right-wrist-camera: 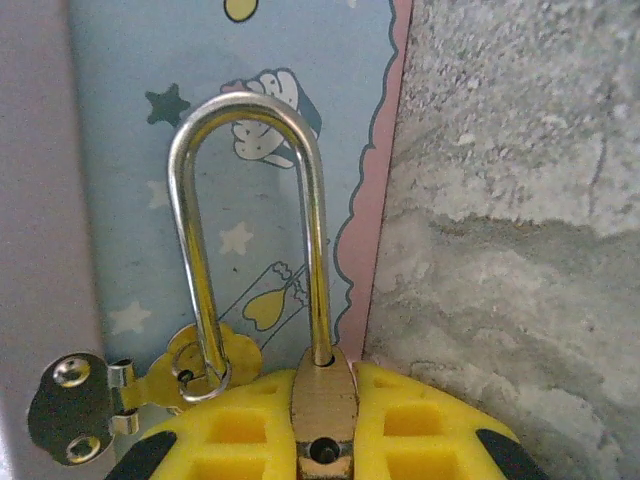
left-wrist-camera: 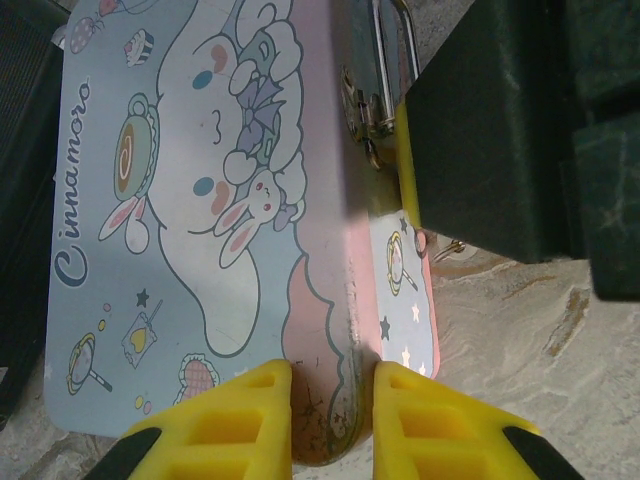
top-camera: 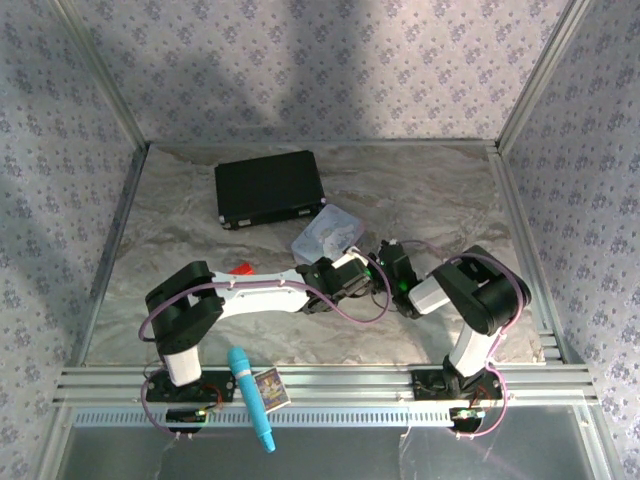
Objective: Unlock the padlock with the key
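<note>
The brass padlock sits pinched between the yellow fingers of my right gripper, which is shut on its body. One leg of its silvery shackle is out of the body and threads the brass clasp ring on the side of the pastel tin. The other leg stays in the body. My left gripper is shut on a corner of the tin's lid. From above, both grippers meet at the tin. The key is hidden.
A black case lies at the back of the table. A red block peeks out by the left arm. A blue tool and a small card rest on the front rail. Metal frame posts edge the cell.
</note>
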Action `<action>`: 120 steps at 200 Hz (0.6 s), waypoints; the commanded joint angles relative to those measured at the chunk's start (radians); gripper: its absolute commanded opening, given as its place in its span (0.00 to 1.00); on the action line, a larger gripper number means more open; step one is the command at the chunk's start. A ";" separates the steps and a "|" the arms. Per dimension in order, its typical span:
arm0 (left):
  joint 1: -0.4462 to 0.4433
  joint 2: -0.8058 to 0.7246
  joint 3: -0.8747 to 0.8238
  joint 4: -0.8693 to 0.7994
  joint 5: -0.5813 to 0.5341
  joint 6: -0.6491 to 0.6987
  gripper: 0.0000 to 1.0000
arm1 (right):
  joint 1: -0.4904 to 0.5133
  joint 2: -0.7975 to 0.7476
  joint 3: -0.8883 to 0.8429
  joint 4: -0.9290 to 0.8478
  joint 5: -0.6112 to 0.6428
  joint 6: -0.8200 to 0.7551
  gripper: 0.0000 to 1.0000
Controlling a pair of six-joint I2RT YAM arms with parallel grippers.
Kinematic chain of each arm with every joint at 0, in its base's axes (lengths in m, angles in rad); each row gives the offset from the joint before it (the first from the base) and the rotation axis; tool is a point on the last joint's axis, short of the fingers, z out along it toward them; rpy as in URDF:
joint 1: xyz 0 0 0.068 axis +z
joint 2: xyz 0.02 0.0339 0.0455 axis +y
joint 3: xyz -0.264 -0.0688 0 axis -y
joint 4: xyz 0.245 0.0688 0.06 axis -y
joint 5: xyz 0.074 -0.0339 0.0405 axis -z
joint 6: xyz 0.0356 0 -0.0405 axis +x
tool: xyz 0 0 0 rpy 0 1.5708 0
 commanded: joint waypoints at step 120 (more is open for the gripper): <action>0.012 0.048 -0.083 -0.246 0.165 -0.073 0.20 | -0.223 -0.121 0.064 -0.458 -0.282 -0.191 0.00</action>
